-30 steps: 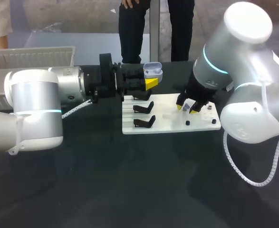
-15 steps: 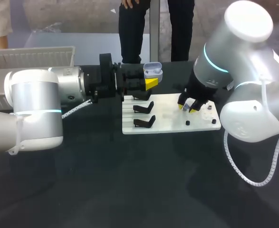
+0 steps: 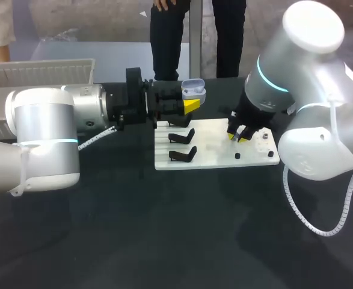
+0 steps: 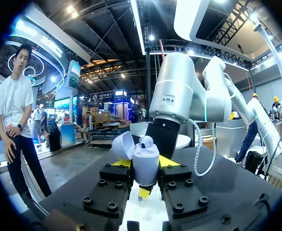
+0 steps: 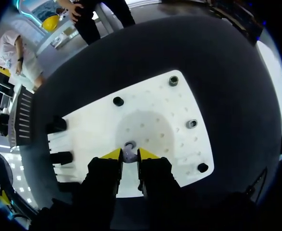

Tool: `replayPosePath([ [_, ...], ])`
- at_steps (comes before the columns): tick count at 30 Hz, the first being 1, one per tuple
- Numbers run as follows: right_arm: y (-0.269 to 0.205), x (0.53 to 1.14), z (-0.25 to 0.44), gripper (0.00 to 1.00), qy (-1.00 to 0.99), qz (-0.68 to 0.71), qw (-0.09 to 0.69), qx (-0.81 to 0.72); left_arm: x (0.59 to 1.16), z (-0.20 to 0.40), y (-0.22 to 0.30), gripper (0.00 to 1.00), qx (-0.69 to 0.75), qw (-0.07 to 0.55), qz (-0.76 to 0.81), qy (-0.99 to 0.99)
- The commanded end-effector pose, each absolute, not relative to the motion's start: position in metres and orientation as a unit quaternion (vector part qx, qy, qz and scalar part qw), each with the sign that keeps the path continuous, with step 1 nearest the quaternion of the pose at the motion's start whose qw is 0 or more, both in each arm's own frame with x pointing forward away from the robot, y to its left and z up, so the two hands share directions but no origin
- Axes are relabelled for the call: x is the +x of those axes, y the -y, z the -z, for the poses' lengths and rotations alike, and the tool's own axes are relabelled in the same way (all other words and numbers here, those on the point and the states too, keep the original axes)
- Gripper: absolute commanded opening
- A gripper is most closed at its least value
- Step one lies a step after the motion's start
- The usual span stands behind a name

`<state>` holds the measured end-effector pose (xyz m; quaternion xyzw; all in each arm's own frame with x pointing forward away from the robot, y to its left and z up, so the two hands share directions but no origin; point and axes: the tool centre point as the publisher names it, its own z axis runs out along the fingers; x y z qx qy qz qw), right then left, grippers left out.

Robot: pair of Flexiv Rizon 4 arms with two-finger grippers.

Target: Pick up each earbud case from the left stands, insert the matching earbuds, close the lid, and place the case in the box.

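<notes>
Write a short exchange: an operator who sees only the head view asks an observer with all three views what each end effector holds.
Operator: From above I cannot tell whether the open earbud case is empty.
Observer: It is not. The left wrist view shows the left end effector shut on it, with a seated earbud in its body.
Operator: Does the right end effector hold anything?
Observer: Yes. Its wrist view shows it shut on a loose earbud over the white board.
</notes>
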<state>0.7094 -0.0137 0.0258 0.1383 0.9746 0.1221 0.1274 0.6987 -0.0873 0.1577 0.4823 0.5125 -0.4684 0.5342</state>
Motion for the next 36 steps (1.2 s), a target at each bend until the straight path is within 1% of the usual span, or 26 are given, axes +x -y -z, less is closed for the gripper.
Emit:
replayPosePath([
  [1, 0.017, 0.704, -0.033, 0.00, -0.974, -0.123, 0.130, 0.139, 0.697, -0.157, 0.088, 0.00, 0.480, 0.538, 0.466, -0.512],
  [7, 0.023, 0.699, -0.050, 0.00, -0.970, -0.135, 0.141, 0.142, 0.697, -0.157, 0.088, 0.00, 0.480, 0.538, 0.466, -0.512],
  [13, 0.029, 0.684, -0.070, 0.00, -0.972, -0.142, 0.133, 0.129, 0.697, -0.157, 0.088, 0.00, 0.480, 0.538, 0.466, -0.512],
  [17, 0.036, 0.671, -0.089, 0.00, -0.977, -0.144, 0.111, 0.107, 0.697, -0.157, 0.088, 0.00, 0.480, 0.538, 0.466, -0.512],
  [22, 0.043, 0.649, -0.118, 0.00, -0.984, -0.134, 0.104, 0.055, 0.697, -0.157, 0.088, 0.00, 0.480, 0.538, 0.466, -0.512],
  [29, 0.035, 0.625, -0.153, 0.00, -0.989, -0.116, 0.093, -0.024, 0.697, -0.157, 0.088, 0.00, 0.480, 0.538, 0.466, -0.512],
  [36, 0.015, 0.611, -0.189, 0.00, -0.986, -0.097, 0.077, -0.111, 0.697, -0.157, 0.088, 0.00, 0.480, 0.538, 0.466, -0.512],
])
